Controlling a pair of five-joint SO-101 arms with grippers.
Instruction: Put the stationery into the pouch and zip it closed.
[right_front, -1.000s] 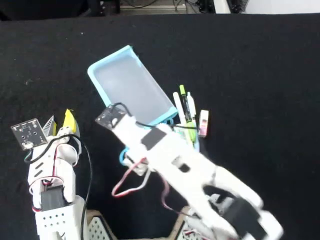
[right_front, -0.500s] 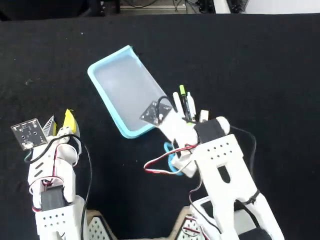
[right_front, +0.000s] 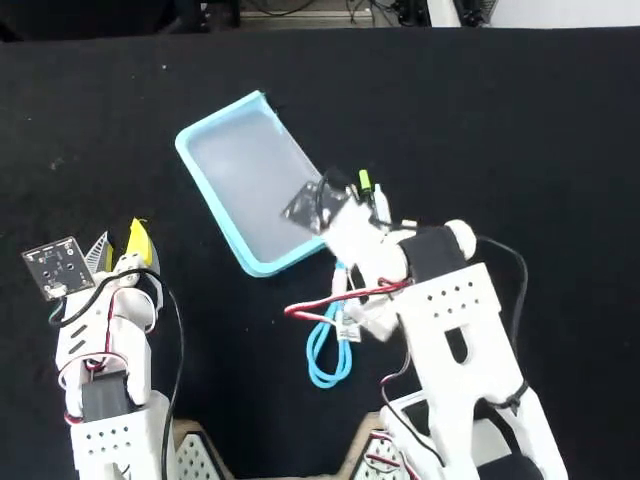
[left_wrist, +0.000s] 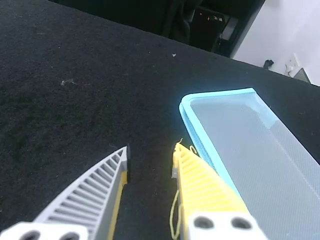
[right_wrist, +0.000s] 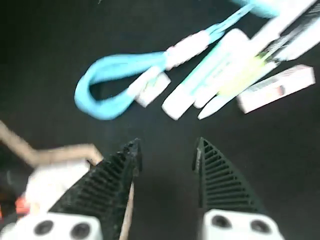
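Pale pouch with a light-blue rim, flat and slantwise on the black worktop, near its middle. Just beside its nearer short end, a bundle of pens laid side by side, among them a green-tipped highlighter. Next to them, a small white box-shaped piece. Running from near the pouch's corner toward the arms, a light-blue strap loop with a white tag. Over the pens, the right pincer, black fingers spread apart and gripping nothing. Well off to the pouch's other side, the left pincer, one grey finger and one yellow, likewise parted and empty. Low over bare worktop there, with the pouch's far corner just ahead of it.
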